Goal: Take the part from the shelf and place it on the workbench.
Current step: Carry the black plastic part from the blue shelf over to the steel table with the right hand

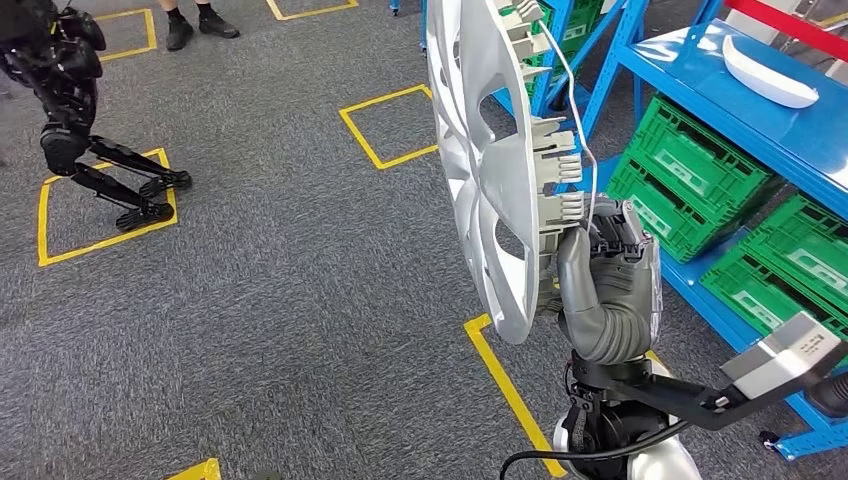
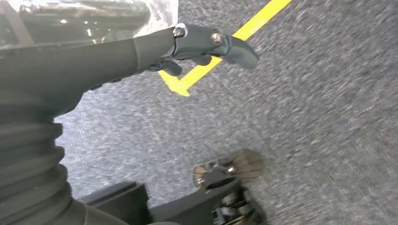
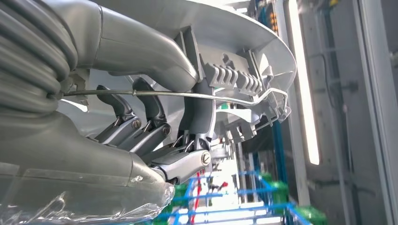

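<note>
The part is a large silver wheel cover (image 1: 480, 150) with cut-out spokes, clips and a wire ring on its back. It stands on edge in the air over the carpet, in the middle of the head view. My right hand (image 1: 605, 285) grips its lower rim from behind, thumb against the back. The right wrist view shows the fingers (image 3: 141, 126) curled among the clips on the back of the wheel cover (image 3: 225, 28). My left hand (image 2: 202, 44) hangs over the grey carpet, holding nothing, its fingers loosely extended.
A blue shelf (image 1: 760, 110) stands at the right, with a white part (image 1: 768, 70) on its top deck and green crates (image 1: 700, 165) below. Yellow squares (image 1: 385, 125) mark the carpet. Another dark robot (image 1: 70, 110) stands far left; a person's shoes (image 1: 200, 25) show at the top.
</note>
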Motion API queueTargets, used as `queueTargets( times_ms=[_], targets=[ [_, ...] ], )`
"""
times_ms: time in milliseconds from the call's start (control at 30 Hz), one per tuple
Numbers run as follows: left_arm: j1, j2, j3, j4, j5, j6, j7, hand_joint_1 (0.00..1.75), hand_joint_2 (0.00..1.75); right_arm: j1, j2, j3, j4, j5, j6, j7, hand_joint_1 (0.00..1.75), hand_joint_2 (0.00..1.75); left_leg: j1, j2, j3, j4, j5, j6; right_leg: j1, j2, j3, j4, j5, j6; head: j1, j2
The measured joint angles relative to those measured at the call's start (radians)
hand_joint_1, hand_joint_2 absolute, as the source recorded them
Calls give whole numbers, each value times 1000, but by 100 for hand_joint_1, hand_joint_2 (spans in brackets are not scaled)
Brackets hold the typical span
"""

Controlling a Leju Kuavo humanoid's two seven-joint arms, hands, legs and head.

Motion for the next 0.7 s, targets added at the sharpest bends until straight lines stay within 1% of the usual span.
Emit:
queueTargets(
  times_ms=[33, 67, 100, 133, 167, 200, 233, 267, 300, 333, 367, 400, 433, 467, 500, 533, 567, 600, 633, 667, 700],
  targets=[
    [1, 0, 0, 0, 0, 0, 0, 0, 175, 0, 0, 0, 0, -1, 0, 0, 175, 175, -4, 4, 3, -9, -5, 9, 2, -8, 3, -1, -2, 7, -1, 0],
    [2, 0, 0, 0, 0, 0, 0, 0, 175, 0, 0, 0, 0, -2, 0, 0, 175, 175, -6, -8, 1, -10, -5, 19, 2, -17, 6, -2, -4, 13, -1, 0],
    [4, 1, 0, 0, 0, 0, 0, 0, 175, -1, 0, -1, 0, -4, 0, 0, 175, 175, -5, -18, 2, -12, -5, 27, 0, -20, 11, -4, -8, 20, 0, 0],
    [4, 1, 0, 0, 1, 0, 0, 0, 175, -1, 1, -1, 0, -5, 0, 0, 175, 175, -4, -28, 3, -14, -4, 33, -3, -9, 11, 2, -17, 25, 1, 0],
    [4, 2, 0, 1, 1, 0, 0, 0, 175, -1, 1, -2, 0, -6, 1, -1, 175, 175, -3, -38, 4, -16, -3, 40, -6, 14, 1, 27, -37, 27, 3, 0],
    [3, 2, 0, 1, 1, 0, 0, 0, 175, 0, 1, -2, 0, -6, 1, -2, 175, 175, -2, -49, 5, -17, -3, 46, -7, 43, -20, 75, -65, 28, 6, 0],
    [1, 2, 0, 0, 1, 0, 0, 0, 175, 1, 1, -2, 1, -7, 2, -2, 175, 175, -4, -60, 5, -17, -3, 50, -7, 70, -53, 143, -99, 27, 8, 0],
    [0, 1, 0, 0, 1, 0, 0, 0, 175, 3, 1, -2, 1, -8, 3, -3, 175, 175, -6, -71, 5, -17, -4, 54, -5, 83, -91, 217, -128, 25, 10, 0],
    [1, 1, 0, 0, 1, 0, 0, 0, 175, 6, 1, -2, 2, -10, 3, -3, 175, 175, -9, -84, 5, -16, -4, 56, -4, 88, -122, 273, -142, 23, 11, 0],
    [1, 1, 0, 1, 2, 0, 0, 0, 175, 8, 1, -2, 2, -12, 3, -3, 175, 175, -11, -99, 6, -15, -5, 56, -2, 90, -140, 296, -136, 20, 11, 0],
    [2, 1, 0, 1, 2, 0, 0, 0, 175, 10, 1, -2, 3, -13, 3, -3, 175, 175, -13, -114, 6, -14, -5, 57, -1, 93, -138, 276, -108, 15, 12, 0],
    [2, 1, 0, 1, 3, 0, 0, 0, 175, 11, 1, -2, 3, -14, 3, -3, 175, 175, -14, -129, 7, -12, -6, 57, 0, 101, -120, 221, -66, 10, 12, 0],
    [1, 0, 0, 0, 4, 0, 0, 0, 175, 11, 1, -2, 4, -15, 4, -3, 175, 175, -14, -144, 7, -11, -6, 56, 0, 123, -95, 152, -25, 4, 12, 0],
    [1, -1, 0, 0, 5, 0, 0, 0, 175, 12, 1, -3, 4, -15, 4, -4, 175, 175, -15, -158, 5, -8, -7, 54, 0, 147, -71, 90, 5, -1, 10, 0],
    [0, -1, 0, 0, 7, 0, 0, 0, 175, 11, 1, -3, 4, -16, 5, -4, 175, 175, -13, -169, 1, -7, -6, 50, 0, 165, -55, 47, 20, -3, 10, 0],
    [1, -2, 0, 0, 8, 0, 0, 0, 175, 11, 1, -4, 4, -18, 6, -4, 175, 175, -10, -180, -4, -6, -4, 45, 1, 177, -48, 27, 22, -4, 10, 0],
    [3, -2, 0, 0, 10, -1, 0, 0, 175, 11, 1, -4, 5, -21, 7, -4, 175, 175, -8, -192, -9, -7, -1, 38, 3, 172, -45, 20, 20, -3, 10, 0],
    [6, -2, 0, 0, 11, -1, 0, 0, 175, 10, 1, -5, 5, -23, 9, -4, 175, 175, -5, -201, -11, -9, 0, 31, 3, 161, -41, 13, 20, -5, 11, 0],
    [8, -1, 0, 0, 11, -1, 0, 0, 175, 10, 2, -5, 6, -25, 10, -4, 175, 175, -6, -195, -12, -7, -2, 25, 2, 148, -35, 5, 23, -9, 11, 0],
    [9, -1, 0, 0, 12, -1, 0, 0, 175, 10, 2, -5, 6, -26, 10, -4, 175, 175, -9, -175, -16, 5, -12, 19, 0, 134, -27, -3, 25, -13, 7, 0],
    [8, -1, 0, 0, 12, -1, 0, 0, 175, 9, 4, -5, 6, -26, 11, -4, 175, 175, -10, -147, -30, 36, -31, 14, -2, 119, -18, -11, 26, -17, 3, 0]
  ],
)
